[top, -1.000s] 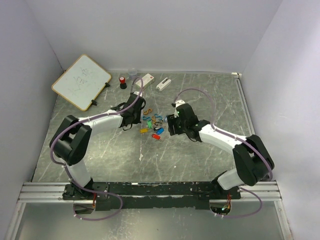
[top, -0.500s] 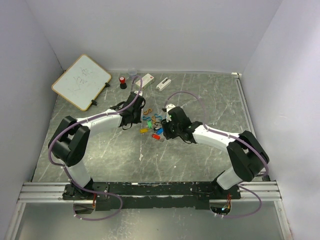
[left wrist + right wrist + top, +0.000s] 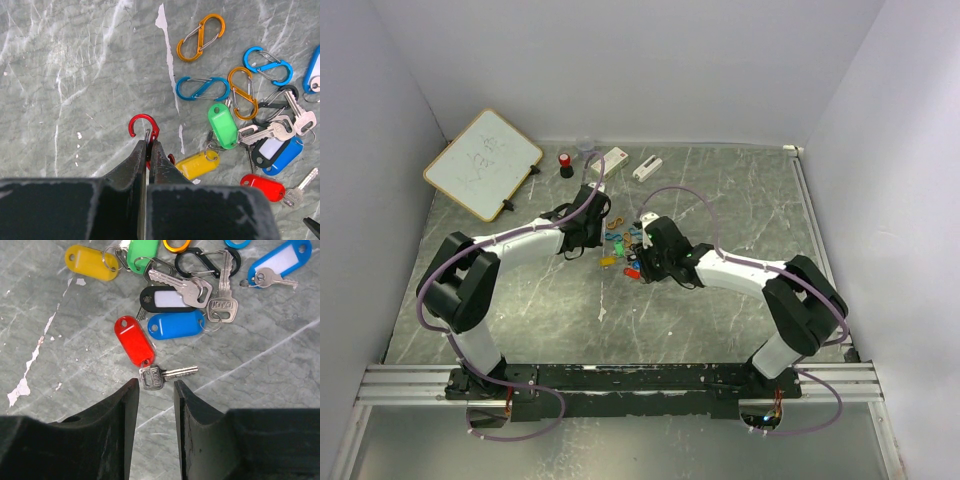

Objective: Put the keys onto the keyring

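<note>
Keys (image 3: pixel 181 288), silver, carry red, blue, yellow, green plastic tags (image 3: pixel 134 340).

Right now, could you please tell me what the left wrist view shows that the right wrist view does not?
Only the left wrist view: the left gripper shut on a red carabiner, and an orange carabiner lying apart. Only the right wrist view: the right gripper, open, lined up on a silver key. Both: the yellow tag, green tag, red tag and blue tag.

Scattered keys (image 3: pixel 616 242) — grey table (image 3: pixel 720 330)
</note>
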